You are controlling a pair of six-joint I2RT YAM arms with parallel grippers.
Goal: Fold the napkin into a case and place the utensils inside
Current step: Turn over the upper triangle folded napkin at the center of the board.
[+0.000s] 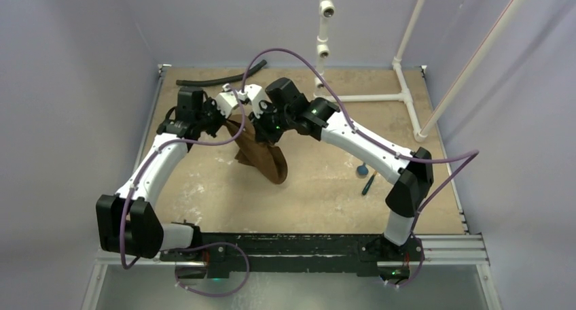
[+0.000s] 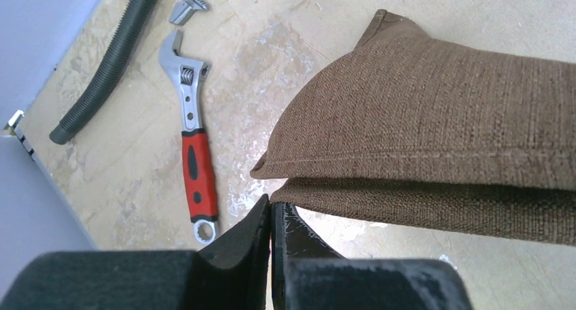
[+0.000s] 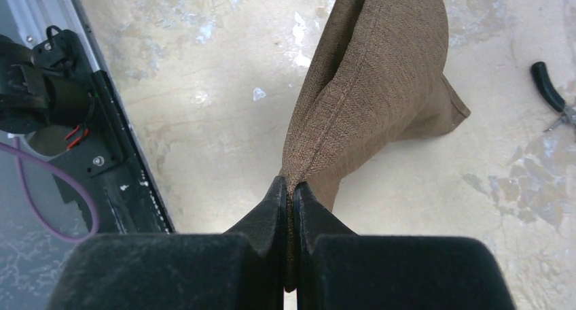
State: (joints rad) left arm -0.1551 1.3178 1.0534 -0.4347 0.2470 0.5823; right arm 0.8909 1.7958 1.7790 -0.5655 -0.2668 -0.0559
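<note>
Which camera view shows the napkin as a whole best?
The top external view: there the napkin shows almost whole, hanging folded between the arms. The left wrist view shows only a hemmed edge pinched in the left gripper; the right wrist view shows a bunched part pinched in the right gripper.

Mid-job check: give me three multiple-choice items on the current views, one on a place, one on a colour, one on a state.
1. The napkin is: A lying flat; B hanging, pinched by the left fingers and right fingers; C dropped.
2. The utensils lie: A on the table beside the right arm; B inside the napkin; C at the left edge.
3. The wrench handle is: A blue; B yellow; C red.
Answers: 1 B, both wrist views show shut fingers clamping cloth; 2 A, the top view shows them there; 3 C, seen in the left wrist view.
</note>
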